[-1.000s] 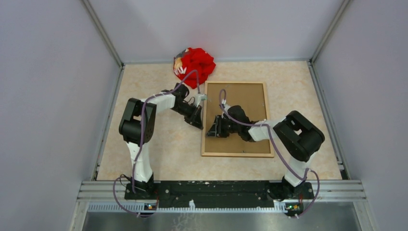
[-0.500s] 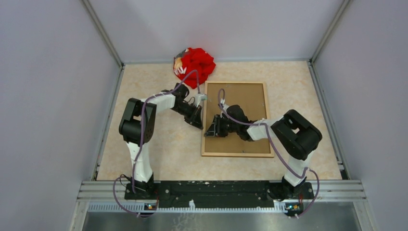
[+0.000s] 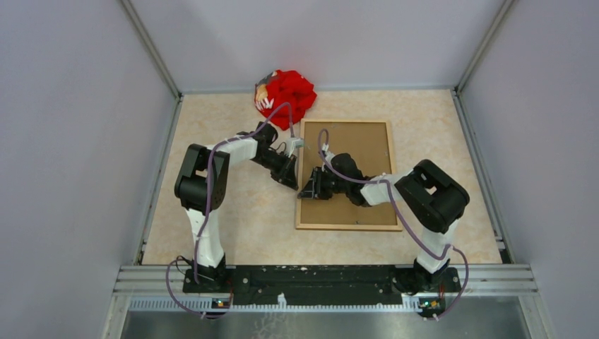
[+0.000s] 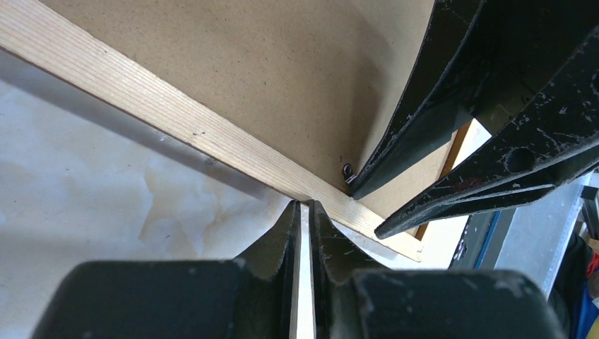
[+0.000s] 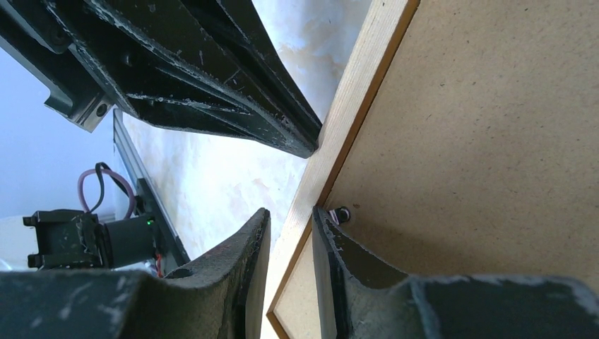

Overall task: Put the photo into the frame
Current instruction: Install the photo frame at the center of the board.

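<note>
The brown wooden frame [image 3: 346, 227] lies flat on the table's right half, with a plain brown backing board [image 3: 364, 141] inside it. The photo is hidden. My left gripper [image 3: 294, 184] is shut, its tips [image 4: 302, 205] against the outer edge of the frame's left rail [image 4: 141, 95]. My right gripper [image 5: 291, 212] stands partly open astride that same rail [image 5: 353, 92]. Its outer finger is over the table. Its inner finger sits on the backing board [image 5: 480, 141] beside a small metal tab [image 5: 342, 212]. The two grippers face each other across the rail.
A crumpled red cloth [image 3: 286, 95] lies at the back, just beyond the frame's far-left corner. Grey walls enclose the table on three sides. A metal rail [image 3: 325, 277] carries both arm bases along the near edge. Marbled tabletop [image 3: 233, 219] shows left of the frame.
My right gripper has shifted a little to the left, closer to the frame's left rail. The left arm and the frame have not moved.
</note>
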Controlling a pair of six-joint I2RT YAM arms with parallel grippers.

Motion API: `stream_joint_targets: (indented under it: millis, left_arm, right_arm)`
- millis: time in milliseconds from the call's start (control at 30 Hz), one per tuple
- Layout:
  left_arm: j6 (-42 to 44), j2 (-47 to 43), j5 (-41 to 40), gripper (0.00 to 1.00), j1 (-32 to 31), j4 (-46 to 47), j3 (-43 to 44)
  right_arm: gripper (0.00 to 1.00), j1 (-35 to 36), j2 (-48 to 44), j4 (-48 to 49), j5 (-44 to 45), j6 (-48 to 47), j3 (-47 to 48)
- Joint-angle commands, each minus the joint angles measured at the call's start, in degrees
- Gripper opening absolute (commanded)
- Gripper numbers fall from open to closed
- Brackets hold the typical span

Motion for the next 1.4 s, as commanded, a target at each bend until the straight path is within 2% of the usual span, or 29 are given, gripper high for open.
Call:
stream_joint_targets:
  millis: [0,133,267,567,867,1367]
  left_arm:
    - [2.23,-2.24,-1.43,0.13,-0.27,0.29,-0.13]
    - [2.48,-2.39,-1.71,0.13,-0.25,-0.1,0.07]
    - [2.75,-2.44,-1.92,0.13,-0.21,-0.8,0.84]
    - [2.37,-3.85,-1.76,0.12,-0.16,-1.9,2.67]
    - [1.9,-3.06,-1.61,0.13,-0.18,-1.05,1.92]
    - [0.92,-2.05,-0.87,0.13,-0.24,0.44,1.02]
  right_arm:
    - [0.29,0.65,1.26,1.41,2.53,-1.17,1.42]
    - [0.29,0.63,-0.16,-0.21,1.11,-2.83,2.78]
    - [0.35,0.59,-4.64,-1.65,-0.28,-4.03,3.38]
    - [0.38,0.2,-12.65,-8.39,1.44,-7.15,3.82]
    - [0.37,1.19,-8.85,-2.42,2.04,-4.07,-3.54]
    - [0.36,1.4,-3.74,2.17,2.98,-2.16,-3.89]
